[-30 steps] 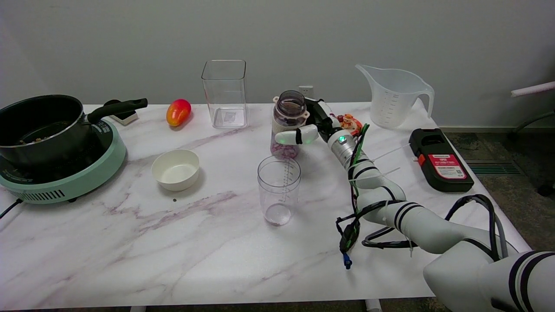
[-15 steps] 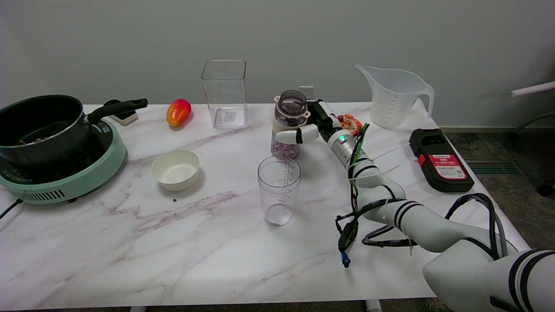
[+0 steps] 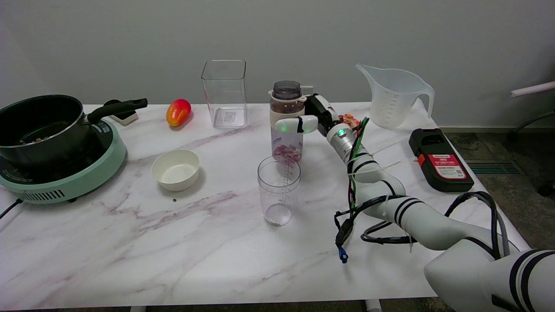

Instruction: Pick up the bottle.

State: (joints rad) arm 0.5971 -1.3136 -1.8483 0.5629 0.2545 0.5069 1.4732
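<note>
bottle point(image 3: 286, 121) upright toward the far edge of the marble table point(image 3: 130, 242), about midway along it, held in the right hand point(image 3: 313, 119), whose fingers wrap its upper part below the dark cap. pinkish bits fill its bottom. clear measuring cup point(image 3: 279, 189) stands just nearer the front edge. white bowl point(image 3: 175, 169) sits well to the left, clear square container point(image 3: 225, 93) by the far edge.

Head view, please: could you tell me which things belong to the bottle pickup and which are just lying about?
Job in hand:
bottle
right hand, gripping it

Lying about:
measuring cup
white bowl
pot
mango
square container
pitcher
</note>
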